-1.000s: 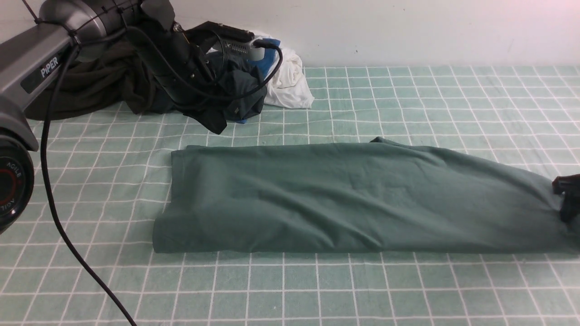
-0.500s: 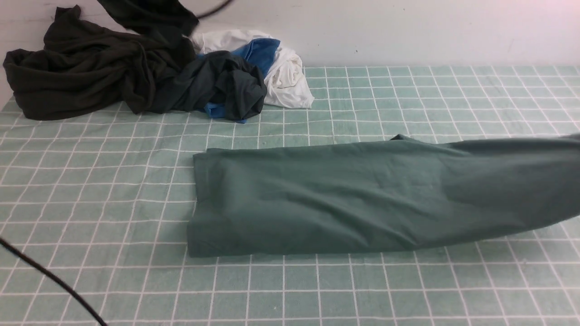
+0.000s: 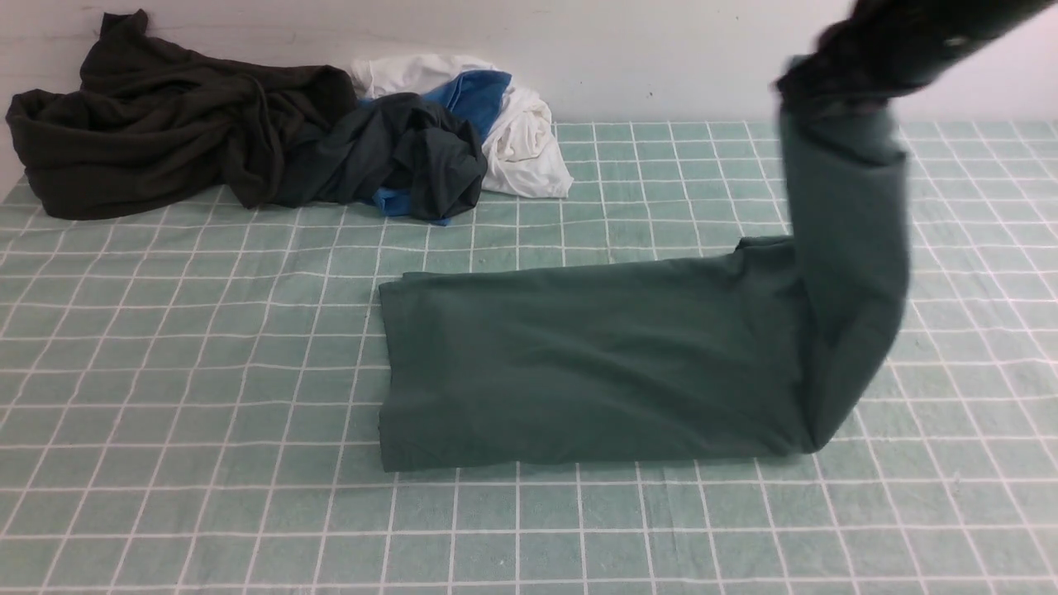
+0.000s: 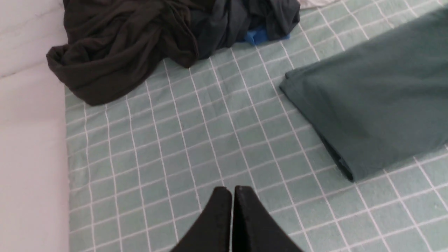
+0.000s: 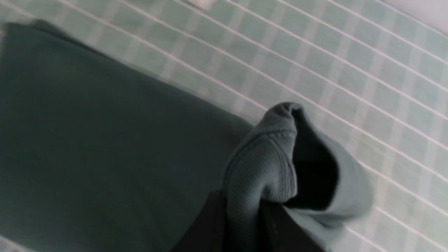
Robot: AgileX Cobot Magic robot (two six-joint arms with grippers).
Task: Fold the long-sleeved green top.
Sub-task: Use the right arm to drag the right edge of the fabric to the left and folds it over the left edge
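Upper left, front view: near-black garment pile [image 3: 165, 124] and white/blue garment [image 3: 517, 132] sit by the wall, apart from the work area. Left fingers [image 4: 213, 224], bottom centre of wrist view: pressed together, nothing between them, above bare table [image 4: 157, 157]; prob. standing off to leave the fold path free. Centre: green long-sleeved top [image 3: 595, 364] lies as a flat band on the table. Its right end rises to upper right, where right fingers [image 5: 206, 231] clamp the ribbed edge. Judged mid-fold: the raised end can swing leftward.
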